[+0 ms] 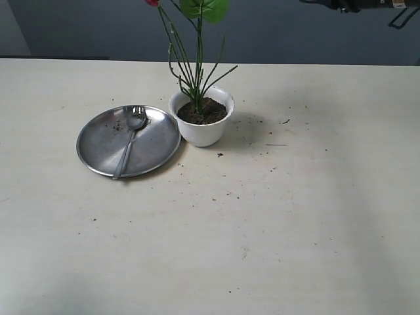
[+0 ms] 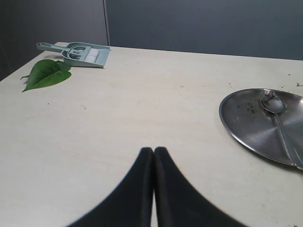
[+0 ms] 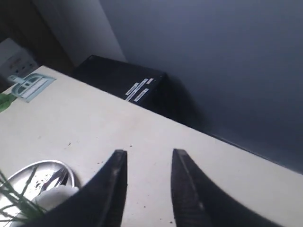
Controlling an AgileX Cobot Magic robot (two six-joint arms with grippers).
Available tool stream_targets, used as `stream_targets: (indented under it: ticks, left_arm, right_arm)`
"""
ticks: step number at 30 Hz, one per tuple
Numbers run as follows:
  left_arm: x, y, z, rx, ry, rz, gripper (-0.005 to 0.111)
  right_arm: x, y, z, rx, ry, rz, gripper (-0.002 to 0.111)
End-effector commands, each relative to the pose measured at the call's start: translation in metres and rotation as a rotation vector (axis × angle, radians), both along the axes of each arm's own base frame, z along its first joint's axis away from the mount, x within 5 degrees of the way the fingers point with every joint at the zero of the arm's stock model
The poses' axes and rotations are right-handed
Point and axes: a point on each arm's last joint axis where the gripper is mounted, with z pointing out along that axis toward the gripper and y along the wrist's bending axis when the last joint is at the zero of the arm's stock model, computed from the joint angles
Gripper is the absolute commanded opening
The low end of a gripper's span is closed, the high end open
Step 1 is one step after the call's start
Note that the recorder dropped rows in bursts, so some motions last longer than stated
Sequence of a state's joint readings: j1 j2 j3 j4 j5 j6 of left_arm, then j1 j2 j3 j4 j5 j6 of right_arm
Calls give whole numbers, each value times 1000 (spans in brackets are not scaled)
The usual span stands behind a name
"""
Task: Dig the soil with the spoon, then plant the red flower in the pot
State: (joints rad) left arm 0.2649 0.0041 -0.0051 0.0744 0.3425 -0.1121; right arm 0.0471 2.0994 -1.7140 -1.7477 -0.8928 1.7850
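Table (image 1: 275,216): pale top, dark crumbs scattered.
Steel plate (image 1: 98,147): ahead of left gripper (image 2: 154,151), off to one side, well apart; that gripper's fingers pressed together, holding nothing.
Red flower (image 1: 209,8): upright in pot, well below raised right gripper (image 3: 149,152); its fingers parted, nothing between.
White pot (image 1: 200,131): just beside plate rim.
Soil (image 1: 203,113): fills pot around stems.
Spoon (image 1: 136,121): lying on plate.

Table (image 1: 275,230), plate (image 1: 97,143), pot (image 1: 201,133), dustpan (image 2: 83,53), leaf (image 2: 45,74)
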Motion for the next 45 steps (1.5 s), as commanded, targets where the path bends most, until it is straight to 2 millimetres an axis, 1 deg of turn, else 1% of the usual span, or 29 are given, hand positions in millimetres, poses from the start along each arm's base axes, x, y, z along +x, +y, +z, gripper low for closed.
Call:
stream_targets:
  ticks: [1,3,8,12,18,21,23,25,26,29,31,34,35,37,45]
  left_arm:
    - [0,-1,-1,-8,-8,-8,0]
    - [0,-1,-1,-8,-8,-8,0]
    - [0,-1,-1,-8,-8,-8,0]
    - [0,-1,-1,-8,-8,-8,0]
    - [0,-1,-1,-8,-8,-8,0]
    - [0,-1,-1,-8,-8,-8,0]
    - [0,-1,-1,-8,-8,-8,0]
    - [0,-1,-1,-8,-8,-8,0]
    - [0,-1,-1,-8,-8,-8,0]
    - [0,-1,-1,-8,-8,-8,0]
    - [0,-1,-1,-8,-8,-8,0]
    - [0,-1,-1,-8,-8,-8,0]
    - [0,-1,-1,-8,-8,-8,0]
    - [0,-1,-1,-8,-8,-8,0]
    - [0,-1,-1,-8,-8,-8,0]
  right_arm:
    - [0,-7,16,-7,-37,-74,19]
    - [1,-8,19,-13,-50,-98,14]
    - [4,-12,19,-27,-61,-152,0]
    - [8,-16,19,-40,-69,-215,-1]
    - [15,-25,19,29,12,-378,-1]
    - [16,-32,23,20,-4,-469,-1]
    - [10,-39,30,-10,-38,-540,-1]
    - [-2,-45,40,-70,-95,-586,-1]
    - [-10,-49,46,-87,-112,-636,-1]
    - [-28,-54,58,-97,-130,-680,-1]
    - [-45,-60,67,-110,-150,-737,-1]
    - [-62,-64,78,-109,-170,-766,-1]
    - [-65,-67,85,-110,-192,-800,-1]
    - [-67,-70,91,-104,-207,-826,-1]
    - [-75,-77,106,-106,-256,-904,-1]
